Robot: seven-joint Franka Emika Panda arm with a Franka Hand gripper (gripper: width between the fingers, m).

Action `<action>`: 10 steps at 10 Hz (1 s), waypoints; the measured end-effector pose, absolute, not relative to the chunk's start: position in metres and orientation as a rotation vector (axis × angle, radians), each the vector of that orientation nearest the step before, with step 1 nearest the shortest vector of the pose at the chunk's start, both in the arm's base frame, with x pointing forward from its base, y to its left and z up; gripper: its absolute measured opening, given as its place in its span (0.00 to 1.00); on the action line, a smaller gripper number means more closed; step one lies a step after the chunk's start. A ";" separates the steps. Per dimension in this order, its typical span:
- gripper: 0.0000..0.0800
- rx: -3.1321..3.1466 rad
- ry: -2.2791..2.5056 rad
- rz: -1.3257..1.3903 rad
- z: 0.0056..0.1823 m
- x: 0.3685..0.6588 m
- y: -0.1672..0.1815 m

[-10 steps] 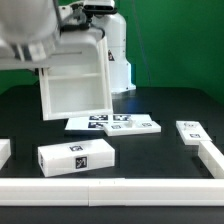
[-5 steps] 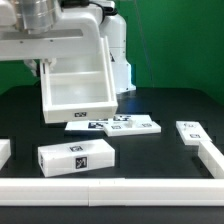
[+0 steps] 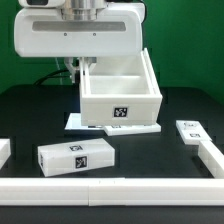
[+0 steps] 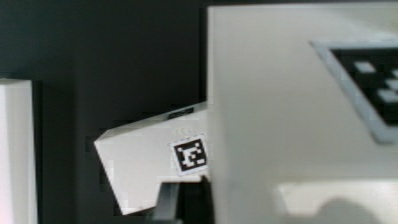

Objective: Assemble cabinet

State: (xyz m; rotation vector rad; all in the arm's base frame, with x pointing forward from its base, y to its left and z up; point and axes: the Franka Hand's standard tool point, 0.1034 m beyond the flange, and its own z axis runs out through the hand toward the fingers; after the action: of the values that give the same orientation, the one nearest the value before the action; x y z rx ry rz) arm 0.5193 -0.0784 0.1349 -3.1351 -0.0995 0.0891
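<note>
The cabinet is a large hollow white box with a tag on its front face, its open side up. It sits tilted at the middle of the exterior view, over the marker board; I cannot tell whether it touches the board. My gripper is under the big white hand and grips the cabinet's wall at the exterior view's left. In the wrist view the cabinet wall fills most of the frame. One dark finger presses against it and the other is hidden. The gripper is shut on that wall.
A long white block with two tags lies in front, and also shows in the wrist view. A small tagged piece lies at the exterior view's right. A white wall borders the front and right. Another white piece is at the left edge.
The cabinet has swung from the exterior view's left to the middle and turned, so its tagged face points to the front. It covers most of the marker board.
</note>
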 end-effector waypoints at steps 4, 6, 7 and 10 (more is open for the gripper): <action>0.04 -3.144 -0.038 -0.343 0.111 0.528 -0.050; 0.04 -3.153 -0.030 -0.529 0.106 0.536 -0.047; 0.04 -3.151 -0.028 -0.489 0.104 0.533 -0.047; 0.04 -3.152 -0.022 -0.474 0.098 0.531 -0.044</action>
State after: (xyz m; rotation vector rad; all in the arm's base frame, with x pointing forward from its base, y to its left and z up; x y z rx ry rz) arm 0.5310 -0.0435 0.0981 -3.1518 -0.0223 -0.4741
